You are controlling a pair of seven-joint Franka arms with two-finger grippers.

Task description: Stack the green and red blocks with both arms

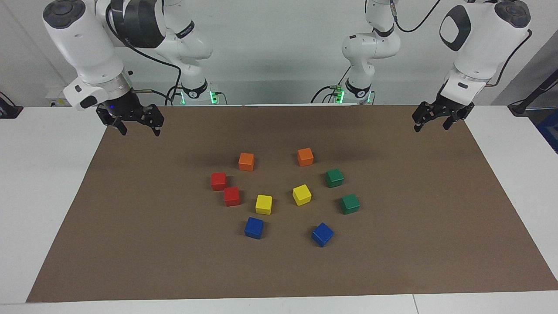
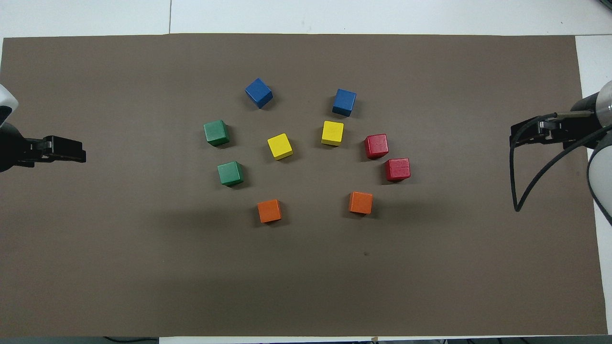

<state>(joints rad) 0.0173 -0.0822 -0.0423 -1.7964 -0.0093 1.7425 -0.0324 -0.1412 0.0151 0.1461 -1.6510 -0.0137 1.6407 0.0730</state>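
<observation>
Two dark green blocks lie apart on the brown mat toward the left arm's end, one (image 1: 334, 178) (image 2: 230, 173) nearer to the robots than the other (image 1: 350, 204) (image 2: 216, 132). Two red blocks lie close together toward the right arm's end, one (image 1: 218, 181) (image 2: 398, 169) nearer to the robots than the other (image 1: 232, 196) (image 2: 376, 145). My left gripper (image 1: 431, 126) (image 2: 79, 155) hangs open and empty over the mat's edge at its own end. My right gripper (image 1: 139, 129) (image 2: 516, 137) hangs open and empty over the mat's edge at its end.
Two orange cubes (image 1: 246, 161) (image 1: 305, 157) lie nearest the robots. Two yellow cubes (image 1: 263, 204) (image 1: 301, 194) lie between the red and green pairs. Two blue cubes (image 1: 254, 227) (image 1: 322, 234) lie farthest. The brown mat (image 1: 130, 244) covers the white table.
</observation>
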